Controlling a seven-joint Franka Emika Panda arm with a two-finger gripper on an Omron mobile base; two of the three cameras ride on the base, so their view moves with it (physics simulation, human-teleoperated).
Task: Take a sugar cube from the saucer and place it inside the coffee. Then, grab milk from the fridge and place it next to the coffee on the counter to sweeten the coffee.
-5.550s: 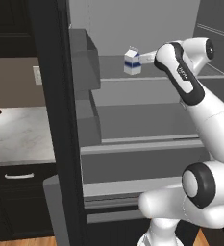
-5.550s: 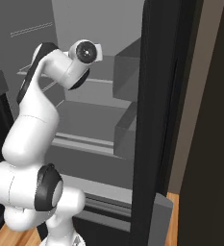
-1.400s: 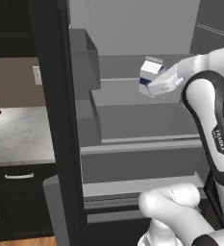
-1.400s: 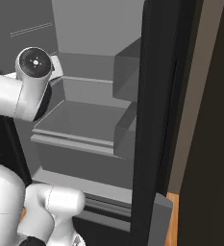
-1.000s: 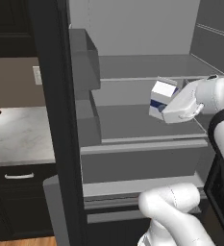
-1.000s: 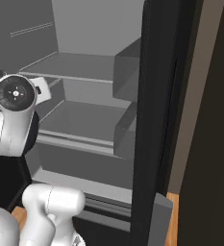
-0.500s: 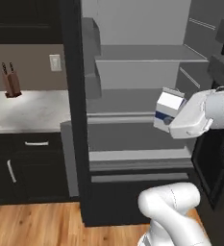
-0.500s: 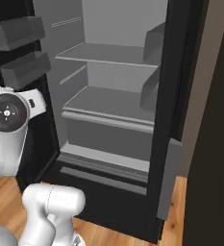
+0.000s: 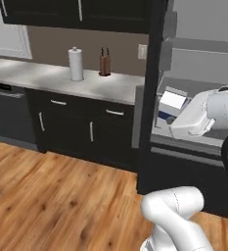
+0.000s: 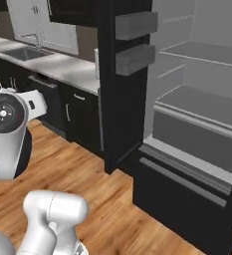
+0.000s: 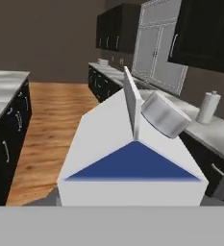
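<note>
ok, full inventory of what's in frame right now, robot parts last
milk: 1, white carton with a dark blue band, held in the gripper in front of the open fridge
fridge: 1, black outside and grey inside, door open, grey shelves
counter: 1, white-grey stone, over black cabinets left of the fridge
paper towel roll: 1, white, upright on the counter
knife block: 1, brown, on the counter by the wall
sink: 1, set in the counter, faucet behind it
floor: 1, brown wood planks
gripper: 1, white hand, shut on the milk
</note>
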